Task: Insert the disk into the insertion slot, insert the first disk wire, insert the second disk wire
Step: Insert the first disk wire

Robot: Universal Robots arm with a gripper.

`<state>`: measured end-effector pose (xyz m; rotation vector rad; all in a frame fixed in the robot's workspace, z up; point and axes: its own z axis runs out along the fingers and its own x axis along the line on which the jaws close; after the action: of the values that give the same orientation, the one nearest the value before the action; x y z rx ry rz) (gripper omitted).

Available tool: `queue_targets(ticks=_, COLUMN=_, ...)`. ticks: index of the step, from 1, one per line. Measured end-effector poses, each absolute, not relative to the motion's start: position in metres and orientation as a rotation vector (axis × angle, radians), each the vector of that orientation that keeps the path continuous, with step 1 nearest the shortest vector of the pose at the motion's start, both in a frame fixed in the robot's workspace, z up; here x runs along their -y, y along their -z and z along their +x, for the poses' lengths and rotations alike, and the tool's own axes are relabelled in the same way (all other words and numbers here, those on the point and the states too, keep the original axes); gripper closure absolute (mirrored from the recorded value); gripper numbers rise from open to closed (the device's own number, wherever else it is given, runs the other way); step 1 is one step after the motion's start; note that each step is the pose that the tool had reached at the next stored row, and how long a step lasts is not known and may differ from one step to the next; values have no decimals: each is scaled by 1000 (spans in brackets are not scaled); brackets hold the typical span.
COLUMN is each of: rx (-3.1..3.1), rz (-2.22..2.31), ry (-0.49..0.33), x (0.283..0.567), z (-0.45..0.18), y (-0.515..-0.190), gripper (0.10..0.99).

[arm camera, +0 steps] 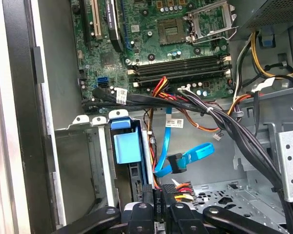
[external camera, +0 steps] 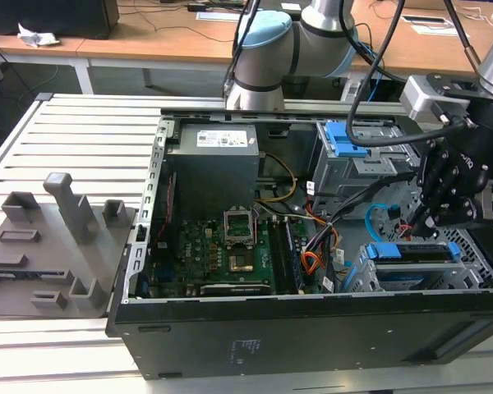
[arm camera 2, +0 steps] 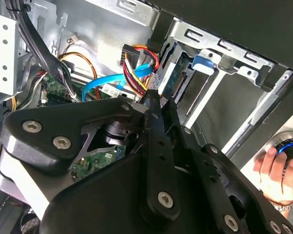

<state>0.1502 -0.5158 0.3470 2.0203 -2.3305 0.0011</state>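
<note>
The disk [external camera: 412,252], a drive in a bright blue bracket, sits inside the insertion slot [external camera: 357,275], a grey metal bay at the case's front corner on the exterior view's right. In the first wrist view the disk [arm camera: 127,147] stands between the slot's walls [arm camera: 83,123]. My gripper [arm camera: 158,205] is shut on the flat black plug of the first disk wire [arm camera: 183,187], right behind the disk. The same orange-red bundle [arm camera 2: 136,61] runs past my gripper [arm camera 2: 154,100]. The second disk wire [arm camera: 195,153], light blue, loops free beside it with its black plug unheld.
A thick black cable bundle [arm camera: 219,119] crosses above the bay. The motherboard [external camera: 222,246] and power supply [external camera: 214,164] fill the case's left. A taller cage with blue tabs [external camera: 345,139] stands behind. A hand [arm camera 2: 276,170] rests on a knob outside the case.
</note>
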Motion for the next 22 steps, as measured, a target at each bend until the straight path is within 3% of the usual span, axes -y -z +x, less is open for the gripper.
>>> queue_targets(ticks=22, rx=2313, rz=2050, ry=9, x=529, z=161, y=-338, gripper=898)
